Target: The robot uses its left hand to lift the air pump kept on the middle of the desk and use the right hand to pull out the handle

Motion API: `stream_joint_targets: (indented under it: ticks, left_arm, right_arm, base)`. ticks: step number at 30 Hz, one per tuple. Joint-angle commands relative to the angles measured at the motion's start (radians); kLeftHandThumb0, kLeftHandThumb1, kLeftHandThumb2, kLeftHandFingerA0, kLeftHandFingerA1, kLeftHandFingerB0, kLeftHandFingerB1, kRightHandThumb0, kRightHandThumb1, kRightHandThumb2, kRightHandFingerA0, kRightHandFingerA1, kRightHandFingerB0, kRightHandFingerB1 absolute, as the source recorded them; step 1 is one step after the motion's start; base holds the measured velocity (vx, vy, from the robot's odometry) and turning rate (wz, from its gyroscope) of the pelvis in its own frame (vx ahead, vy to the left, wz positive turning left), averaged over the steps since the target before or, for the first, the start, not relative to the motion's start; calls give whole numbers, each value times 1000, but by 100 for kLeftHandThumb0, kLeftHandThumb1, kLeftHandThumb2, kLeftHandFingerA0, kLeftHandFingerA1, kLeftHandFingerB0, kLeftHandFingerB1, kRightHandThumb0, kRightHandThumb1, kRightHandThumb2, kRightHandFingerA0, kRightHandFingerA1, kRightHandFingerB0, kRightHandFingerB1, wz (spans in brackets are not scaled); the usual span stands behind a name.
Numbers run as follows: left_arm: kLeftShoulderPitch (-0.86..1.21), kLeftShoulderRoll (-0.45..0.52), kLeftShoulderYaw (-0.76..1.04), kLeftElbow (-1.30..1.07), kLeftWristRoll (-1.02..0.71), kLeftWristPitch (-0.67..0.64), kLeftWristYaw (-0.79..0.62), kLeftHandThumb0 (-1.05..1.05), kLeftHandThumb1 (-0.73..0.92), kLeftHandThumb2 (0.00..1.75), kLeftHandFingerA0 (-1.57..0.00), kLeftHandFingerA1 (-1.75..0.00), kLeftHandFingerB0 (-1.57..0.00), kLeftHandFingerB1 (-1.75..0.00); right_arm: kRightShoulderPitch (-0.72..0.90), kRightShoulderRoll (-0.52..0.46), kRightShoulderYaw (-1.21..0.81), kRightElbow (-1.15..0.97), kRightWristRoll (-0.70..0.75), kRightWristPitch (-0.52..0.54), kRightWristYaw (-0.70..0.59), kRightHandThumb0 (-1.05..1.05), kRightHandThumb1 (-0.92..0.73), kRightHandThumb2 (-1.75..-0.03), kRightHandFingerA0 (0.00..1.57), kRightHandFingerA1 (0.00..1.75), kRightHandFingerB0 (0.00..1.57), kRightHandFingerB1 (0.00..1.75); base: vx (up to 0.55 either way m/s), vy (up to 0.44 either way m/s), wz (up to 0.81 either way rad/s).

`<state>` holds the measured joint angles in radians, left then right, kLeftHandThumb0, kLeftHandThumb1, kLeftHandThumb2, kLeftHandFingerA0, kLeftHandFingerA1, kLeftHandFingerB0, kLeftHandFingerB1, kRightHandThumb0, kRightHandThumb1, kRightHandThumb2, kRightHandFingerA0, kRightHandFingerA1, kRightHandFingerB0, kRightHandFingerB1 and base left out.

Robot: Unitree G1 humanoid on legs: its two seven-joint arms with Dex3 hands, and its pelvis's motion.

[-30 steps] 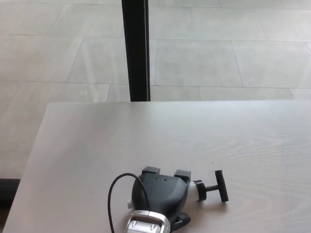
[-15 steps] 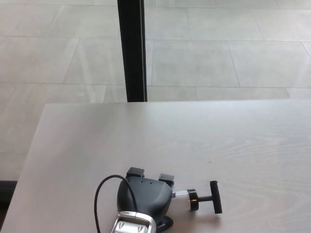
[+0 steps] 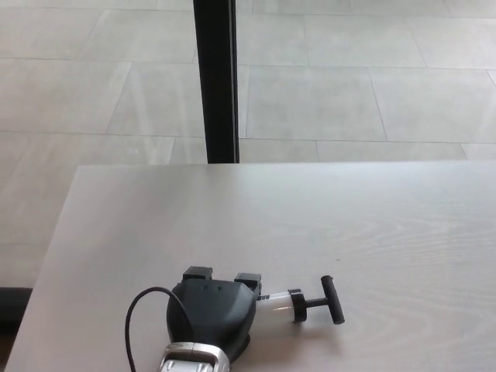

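Gripping the air pump (image 3: 273, 304) at the lower centre of the frame, the left hand (image 3: 209, 314) has its fingers wrapped over the clear barrel above the desk (image 3: 310, 217); its black T-handle (image 3: 329, 300) points right.

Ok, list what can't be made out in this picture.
- Air pump: in the head view the left hand covers most of its body; only the clear barrel end and T-handle show.
- Left hand's grip: hidden beneath the hand.
- Left wrist: cut off by the bottom edge.
- Right hand: not in view.
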<state>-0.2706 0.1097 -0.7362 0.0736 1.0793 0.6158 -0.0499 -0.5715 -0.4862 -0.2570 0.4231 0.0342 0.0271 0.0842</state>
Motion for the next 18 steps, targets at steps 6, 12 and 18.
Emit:
stream_joint_targets:
  ticks: [6,12,18]
  left_arm:
    - [84,-5,84,57,-102,-156,112,-25,83,74,-73,-152,-68,-93]
    - [90,-12,106,66,-100,-187,121,-25,83,74,-73,-152,-68,-93]
    - [94,-18,116,72,-94,-200,123,-25,83,74,-73,-152,-68,-93]
  right_arm:
    - [16,3,-12,-14,5,-3,-11,-32,-74,-62,70,80,52,44]
    - [16,3,-12,-17,6,-1,-10,-32,-74,-62,70,80,52,44]
    - [16,3,-12,-17,6,-1,-10,-32,-74,-62,70,80,52,44]
  base:
    - [0,0,0]
    - [0,0,0]
    - [0,0,0]
